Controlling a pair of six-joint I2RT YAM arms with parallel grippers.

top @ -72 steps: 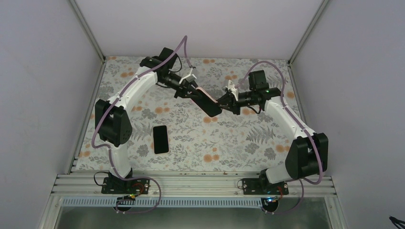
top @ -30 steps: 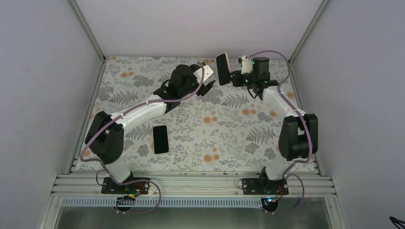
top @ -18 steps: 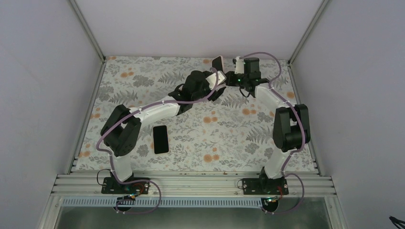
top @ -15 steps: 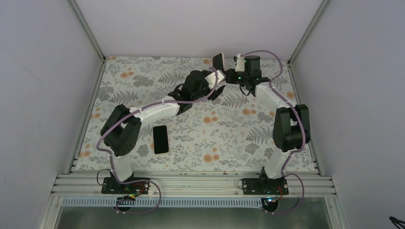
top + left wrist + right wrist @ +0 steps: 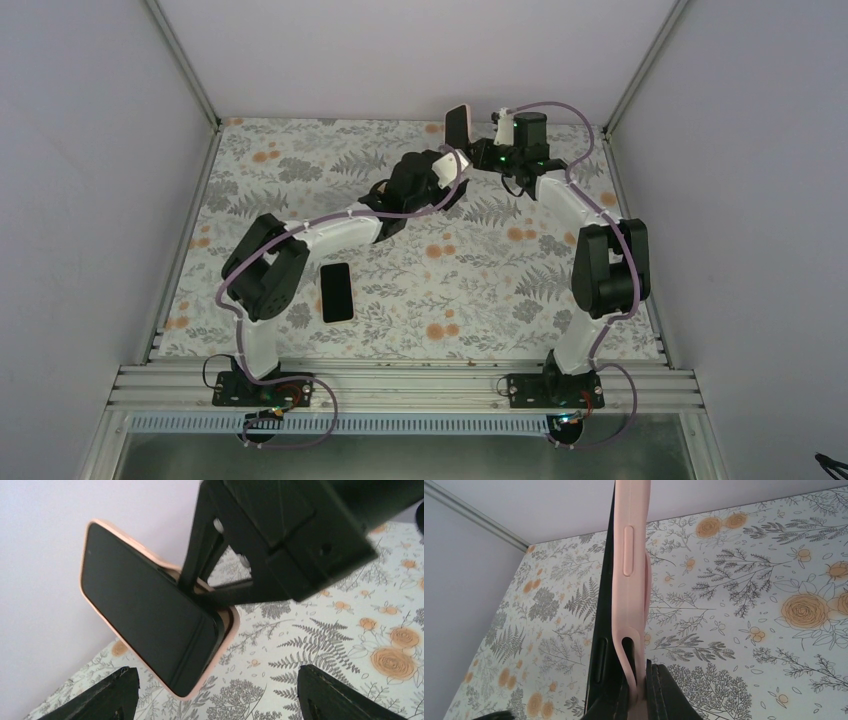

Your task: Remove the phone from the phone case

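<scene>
right gripper [image 5: 636, 692] clamped on the lower end of the pink phone case [image 5: 629, 580], holding it roughly upright in the air near the far edge of the table [image 5: 290, 165]. phone [image 5: 145, 625] is in the case, screen facing the left gripper [image 5: 220, 700]. left jaws wide apart just below it, no contact. phone edge looks lifted off the case near the right fingers.

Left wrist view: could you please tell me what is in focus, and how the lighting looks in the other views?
Left wrist view: the black phone in its pink silicone case is sharp; the right tool gripping it looms dark and soft. Right wrist view: the case edge is crisp, evenly lit, no glare. Top external view: flat diffuse light, faint shadows on the floral table cover.
</scene>
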